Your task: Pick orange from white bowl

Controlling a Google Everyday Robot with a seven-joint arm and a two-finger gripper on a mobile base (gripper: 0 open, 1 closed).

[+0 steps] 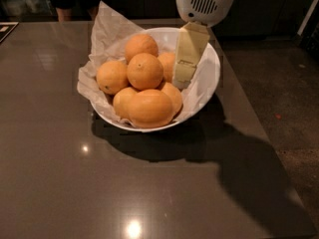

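The white bowl (pixel 212 78) stands on the dark table, lined with crumpled white paper, and holds several oranges. The orange (pixel 144 71), round with a tiny dark stem dot, sits on top of the pile in the middle. A larger oblong orange (pixel 150 107) lies at the front and one with a dark speck (pixel 112 77) at the left. My gripper (pixel 182 81) hangs from the white wrist housing (pixel 204 1) and is held above the bowl's right half, just right of the top orange and in front of another orange (pixel 167 63). It holds nothing.
The crumpled paper (pixel 107 29) sticks up past the bowl's back left rim. The table's right edge (pixel 249 113) runs close to the bowl, with dark floor beyond it. A person stands behind the table at the top left.
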